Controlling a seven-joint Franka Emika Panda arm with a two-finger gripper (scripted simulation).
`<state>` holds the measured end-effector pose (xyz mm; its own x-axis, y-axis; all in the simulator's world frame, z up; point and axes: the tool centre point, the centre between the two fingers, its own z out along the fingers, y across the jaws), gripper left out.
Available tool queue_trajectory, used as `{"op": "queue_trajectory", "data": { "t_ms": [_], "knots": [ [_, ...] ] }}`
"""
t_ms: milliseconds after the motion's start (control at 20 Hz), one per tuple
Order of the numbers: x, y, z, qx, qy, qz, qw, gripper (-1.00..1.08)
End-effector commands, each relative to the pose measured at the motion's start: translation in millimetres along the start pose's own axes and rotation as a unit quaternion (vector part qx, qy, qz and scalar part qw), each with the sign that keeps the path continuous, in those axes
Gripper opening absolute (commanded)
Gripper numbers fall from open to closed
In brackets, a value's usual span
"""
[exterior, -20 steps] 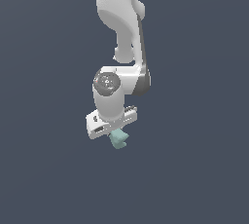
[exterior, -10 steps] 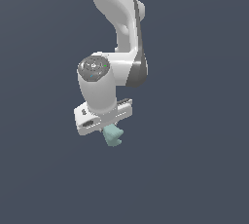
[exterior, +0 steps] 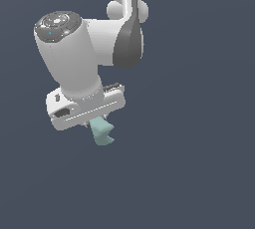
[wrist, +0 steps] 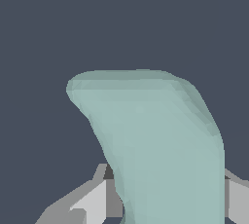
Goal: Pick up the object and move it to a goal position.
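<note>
Pickup looks done: white tool (exterior: 97, 122) pinching the small pale teal, matte, chunky curved object (exterior: 102, 132), hanging clear under it; carry to goal remains, goal not visible.

The object (exterior: 102, 133) is showing as a small, pale teal, matte piece, chunky and curved; it is hanging just beneath the white gripper (exterior: 95, 123), its upper end tucked up against the gripper's underside; its lower end is carrying a notch facing the exterior view's right; in the wrist view it (wrist: 160, 150) is filling much of the frame, rising between the grey fingers (wrist: 92, 203) and bending over at its rounded far end.
</note>
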<state>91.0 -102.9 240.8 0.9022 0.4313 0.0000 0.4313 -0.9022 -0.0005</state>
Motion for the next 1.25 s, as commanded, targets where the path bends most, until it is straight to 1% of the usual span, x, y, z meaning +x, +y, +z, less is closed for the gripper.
{"op": "queue_trajectory", "data": {
  "t_ms": [0,250,500,800,1200],
  "knots": [
    [-1,10,-24,0.000,0.000,0.000,1.0000,-1.00],
    [-1,27,-61,0.000,0.000,0.000,1.0000,-1.00],
    [0,39,-86,0.000,0.000,0.000,1.0000,-1.00],
    [0,46,-102,0.000,0.000,0.000,1.0000,-1.00],
    [1,49,-108,0.000,0.000,0.000,1.0000,-1.00]
  ]
}}
